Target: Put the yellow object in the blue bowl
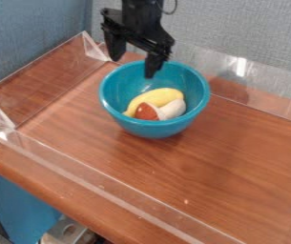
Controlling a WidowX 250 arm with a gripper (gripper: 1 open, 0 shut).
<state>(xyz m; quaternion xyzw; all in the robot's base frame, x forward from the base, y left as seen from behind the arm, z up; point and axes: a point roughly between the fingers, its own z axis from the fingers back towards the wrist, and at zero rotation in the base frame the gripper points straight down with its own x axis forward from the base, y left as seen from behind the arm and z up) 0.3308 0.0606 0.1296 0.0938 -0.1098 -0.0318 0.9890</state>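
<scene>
From my station I saw my gripper spread wide, holding nothing; the yellow object lay below it, inside the blue bowl.

Teal-blue bowl, yellow toy, blk tool.

The robot arm runs out of the frame at the top, its upper part cut off. Its dark end effector is too small and dark for fingertip detail, and it hides part of the far rim of the blue bowl. The red-and-white piece partly covers the yellow object. At lower left, a metal part is cut by the bottom edge.
</scene>
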